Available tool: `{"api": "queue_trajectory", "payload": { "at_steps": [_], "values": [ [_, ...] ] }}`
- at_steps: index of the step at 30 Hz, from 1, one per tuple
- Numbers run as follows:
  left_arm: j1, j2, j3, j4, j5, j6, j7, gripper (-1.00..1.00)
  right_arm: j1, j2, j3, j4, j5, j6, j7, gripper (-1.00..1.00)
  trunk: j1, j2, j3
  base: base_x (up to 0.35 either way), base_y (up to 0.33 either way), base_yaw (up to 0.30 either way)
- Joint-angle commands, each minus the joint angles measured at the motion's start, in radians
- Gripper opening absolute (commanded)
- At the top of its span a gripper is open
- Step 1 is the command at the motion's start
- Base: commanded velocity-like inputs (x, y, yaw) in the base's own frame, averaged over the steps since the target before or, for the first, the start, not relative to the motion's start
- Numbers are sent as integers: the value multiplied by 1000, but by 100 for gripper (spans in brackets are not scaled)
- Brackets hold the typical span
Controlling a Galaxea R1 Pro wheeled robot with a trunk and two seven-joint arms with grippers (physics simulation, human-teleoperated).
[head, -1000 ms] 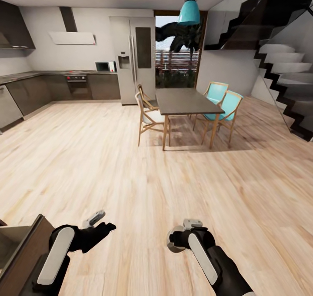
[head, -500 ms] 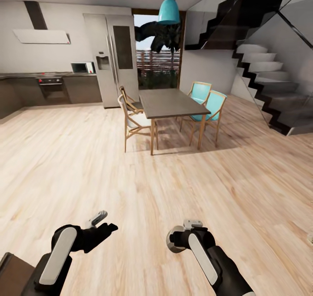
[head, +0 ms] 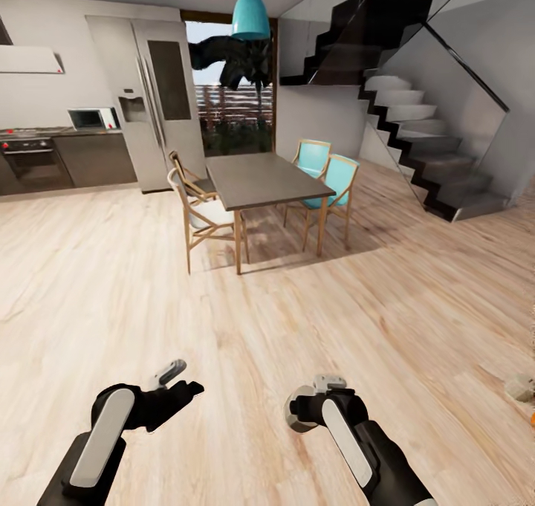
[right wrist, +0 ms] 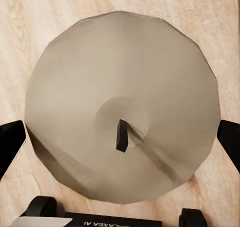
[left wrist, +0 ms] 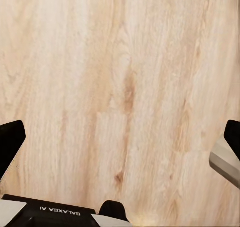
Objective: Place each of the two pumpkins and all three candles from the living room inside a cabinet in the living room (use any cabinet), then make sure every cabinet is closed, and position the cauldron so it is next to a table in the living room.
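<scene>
One candle (right wrist: 122, 119) sits clamped in your right hand (head: 316, 398) over bare floor (head: 297, 328), your left hand (head: 172, 376) hangs apart and empty, and with no cabinet ahead, I judge storing, closing and the cauldron remain.

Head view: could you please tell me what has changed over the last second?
The camera swung to the robot's right, so the dining table slid left in the picture. The dark cabinet corner left it, and a small grey-beige thing entered at the right edge. Unchanged: the right gripper stays shut on a candle, and the left gripper stays open.
</scene>
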Motion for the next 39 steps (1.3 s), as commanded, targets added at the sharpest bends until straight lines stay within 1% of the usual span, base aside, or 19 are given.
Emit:
{"api": "queue_trajectory", "payload": {
  "at_steps": [1, 10, 25, 32, 39],
  "values": [
    [0, 0, 0, -1, 11, 2, 10, 100, -1, 0, 1, -1, -11, 1, -11, -100, 1, -1, -1, 285, 230, -278],
    [0, -1, -1, -1, 11, 2, 8, 100, -1, 0, 0, 2, -11, -1, -11, -100, 1, -1, -1, 310, 163, -278],
    [0, -1, -4, -1, 11, 2, 9, 100, -1, 0, 0, 4, -11, -1, -11, -100, 1, -1, -1, 337, 4, -278],
    [0, -1, -4, -1, 11, 2, 8, 100, -1, 0, 0, 4, -11, -1, -11, -100, 1, -1, -1, 229, 0, -277],
    [0, -1, -15, -1, 11, 2, 10, 100, -1, 0, 0, 4, -11, -1, -11, -100, 1, -1, -1, 183, 0, -277]
  ]
}}
